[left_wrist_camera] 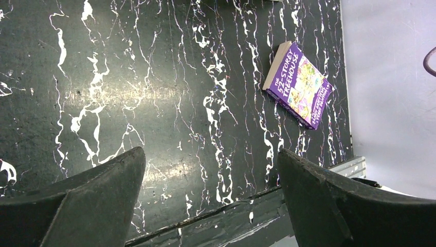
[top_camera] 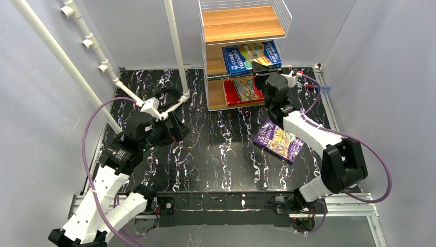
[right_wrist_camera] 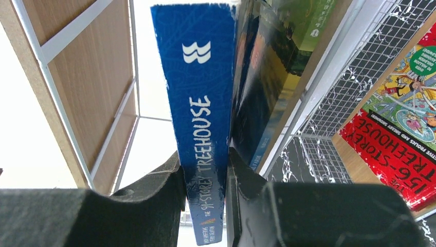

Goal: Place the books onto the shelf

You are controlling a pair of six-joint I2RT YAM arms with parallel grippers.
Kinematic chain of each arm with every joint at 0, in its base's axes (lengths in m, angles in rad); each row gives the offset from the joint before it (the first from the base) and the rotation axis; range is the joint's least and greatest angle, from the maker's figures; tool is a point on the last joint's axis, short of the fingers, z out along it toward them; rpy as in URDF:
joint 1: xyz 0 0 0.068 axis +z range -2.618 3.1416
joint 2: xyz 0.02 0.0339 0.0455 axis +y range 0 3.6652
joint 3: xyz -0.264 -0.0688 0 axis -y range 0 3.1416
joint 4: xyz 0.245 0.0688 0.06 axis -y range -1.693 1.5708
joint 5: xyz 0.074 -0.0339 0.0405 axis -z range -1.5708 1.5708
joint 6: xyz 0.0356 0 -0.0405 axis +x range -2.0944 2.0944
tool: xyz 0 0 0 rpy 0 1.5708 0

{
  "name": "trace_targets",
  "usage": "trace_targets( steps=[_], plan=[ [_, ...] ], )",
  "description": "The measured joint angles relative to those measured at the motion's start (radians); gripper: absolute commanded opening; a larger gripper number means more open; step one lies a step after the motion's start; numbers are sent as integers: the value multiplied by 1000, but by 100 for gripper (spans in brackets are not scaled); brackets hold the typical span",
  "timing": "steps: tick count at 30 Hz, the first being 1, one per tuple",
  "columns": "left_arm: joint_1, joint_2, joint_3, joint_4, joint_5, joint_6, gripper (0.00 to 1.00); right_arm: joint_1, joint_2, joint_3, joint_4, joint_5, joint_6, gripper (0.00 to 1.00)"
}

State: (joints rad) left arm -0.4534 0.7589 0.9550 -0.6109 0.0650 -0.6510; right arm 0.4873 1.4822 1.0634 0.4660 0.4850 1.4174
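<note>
Busy putting the blue book [right_wrist_camera: 198, 103] on the shelf's [top_camera: 241, 23] middle board, pinched by its spine in the right tool [right_wrist_camera: 205, 175]. Next, probably: push it in, then let go. After that, fetch the purple book [top_camera: 280, 141] lying near the desk's [top_camera: 216, 149] right edge. Nothing in the wide-open left tool [left_wrist_camera: 211, 154].

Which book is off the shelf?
The purple 52-Storey Treehouse book, lying on the black marbled table. The blue 91-Storey Treehouse book is at the shelf's middle board, held by the right gripper; the red book lies on the board below.
</note>
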Motion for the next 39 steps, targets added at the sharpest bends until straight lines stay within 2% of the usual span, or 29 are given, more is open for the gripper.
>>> trace_targets(
  steps=[10,39],
  plan=[
    [0,-23,0,-26,-14,4,98,7,63,72,-17,44,6,1],
    [0,-37,0,-57,-32,20,98,4,123,87,-30,64,99,1]
  ],
)
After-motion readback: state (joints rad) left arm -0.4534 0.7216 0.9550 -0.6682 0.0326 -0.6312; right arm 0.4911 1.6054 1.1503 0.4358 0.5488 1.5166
